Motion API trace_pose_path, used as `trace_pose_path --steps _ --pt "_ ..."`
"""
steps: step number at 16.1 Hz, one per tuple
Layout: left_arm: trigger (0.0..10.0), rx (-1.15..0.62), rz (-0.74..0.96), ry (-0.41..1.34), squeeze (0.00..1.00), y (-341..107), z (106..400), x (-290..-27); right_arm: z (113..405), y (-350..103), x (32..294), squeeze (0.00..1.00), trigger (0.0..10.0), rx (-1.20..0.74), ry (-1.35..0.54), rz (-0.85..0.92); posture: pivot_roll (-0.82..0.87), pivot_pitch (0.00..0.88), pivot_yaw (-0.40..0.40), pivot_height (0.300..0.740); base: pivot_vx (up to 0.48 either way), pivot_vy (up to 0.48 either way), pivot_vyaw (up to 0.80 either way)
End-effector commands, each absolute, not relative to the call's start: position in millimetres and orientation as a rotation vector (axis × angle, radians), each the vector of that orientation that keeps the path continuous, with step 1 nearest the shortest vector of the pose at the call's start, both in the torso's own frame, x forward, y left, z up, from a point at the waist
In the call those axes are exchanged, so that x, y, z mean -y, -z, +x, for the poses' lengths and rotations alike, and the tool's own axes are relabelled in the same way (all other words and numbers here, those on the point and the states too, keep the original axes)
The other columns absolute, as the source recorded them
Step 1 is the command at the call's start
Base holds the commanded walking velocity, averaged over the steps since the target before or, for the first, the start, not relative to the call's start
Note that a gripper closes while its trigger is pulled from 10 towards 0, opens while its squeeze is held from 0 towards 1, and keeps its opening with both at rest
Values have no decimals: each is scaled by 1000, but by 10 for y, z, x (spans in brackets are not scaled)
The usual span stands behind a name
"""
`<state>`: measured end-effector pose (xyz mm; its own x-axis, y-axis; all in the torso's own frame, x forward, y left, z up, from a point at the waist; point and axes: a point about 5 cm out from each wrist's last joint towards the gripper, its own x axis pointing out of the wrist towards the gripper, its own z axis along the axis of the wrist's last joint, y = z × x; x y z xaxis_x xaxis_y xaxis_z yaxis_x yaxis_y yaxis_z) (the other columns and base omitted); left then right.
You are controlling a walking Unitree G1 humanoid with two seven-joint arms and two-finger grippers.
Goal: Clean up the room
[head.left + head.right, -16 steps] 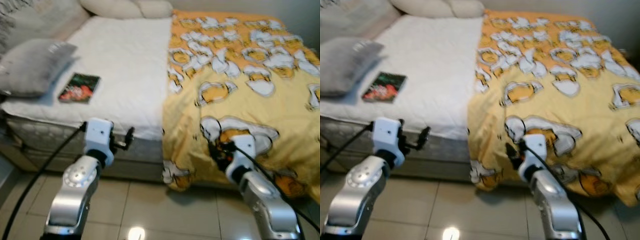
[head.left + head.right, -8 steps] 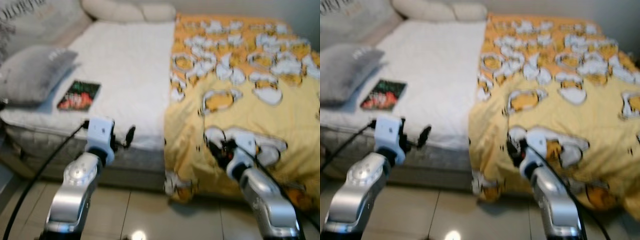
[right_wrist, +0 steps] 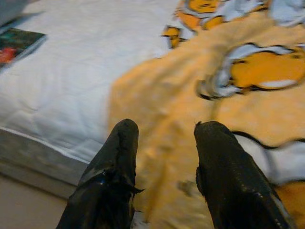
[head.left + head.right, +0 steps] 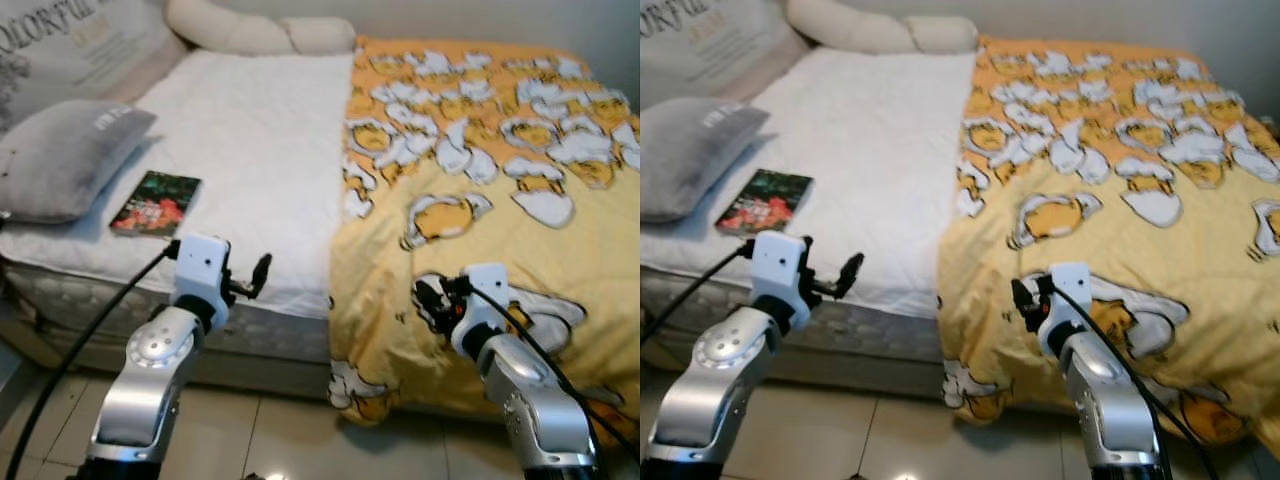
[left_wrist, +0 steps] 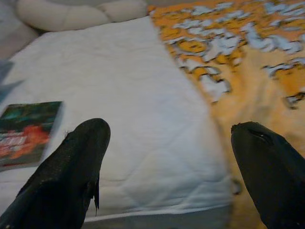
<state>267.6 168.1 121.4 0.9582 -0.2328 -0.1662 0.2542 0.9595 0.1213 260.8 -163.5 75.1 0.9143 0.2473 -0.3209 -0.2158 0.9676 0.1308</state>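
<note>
Yellow cartoon blanket [image 4: 480, 190] covering only the right half of the bed [image 4: 255, 150], its hem hanging toward the floor. Right end effector [image 4: 432, 297] spread, just at that draped edge; left end effector [image 4: 258, 272] spread wide near the mattress front. Likely lining up to grip the blanket edge, with a book [image 4: 155, 203] and grey pillow [image 4: 65, 160] still to tidy.

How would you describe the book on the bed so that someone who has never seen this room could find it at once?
Start at the bed, half bare white sheet and half yellow cartoon blanket. On the white half, near the front edge, the book lies flat beside a grey pillow. Its dark green cover with red marks makes it the only small dark thing on the sheet.
</note>
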Motion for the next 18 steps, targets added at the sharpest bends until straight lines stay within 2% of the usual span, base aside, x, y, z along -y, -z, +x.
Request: trace_pose_path --steps 1,14,17,18 --pt "10000 -152 144 234 0 -1220 2680 -1731 2637 -797 1570 0 10000 -323 -256 97 19 0 10 740 285 0 0" --pt "10000 -153 135 236 0 -1218 2675 -1707 2667 -801 1548 0 10000 -331 -269 102 23 0 4 740 289 0 -60" --pt "10000 -152 138 236 0 -1226 2676 -1710 2684 -797 1527 0 10000 -335 -275 107 23 0 5 740 286 0 -769" --pt "10000 -152 140 237 0 -1231 2675 -1711 2687 -809 1521 0 10000 -324 -288 93 24 0 6 740 289 0 0"
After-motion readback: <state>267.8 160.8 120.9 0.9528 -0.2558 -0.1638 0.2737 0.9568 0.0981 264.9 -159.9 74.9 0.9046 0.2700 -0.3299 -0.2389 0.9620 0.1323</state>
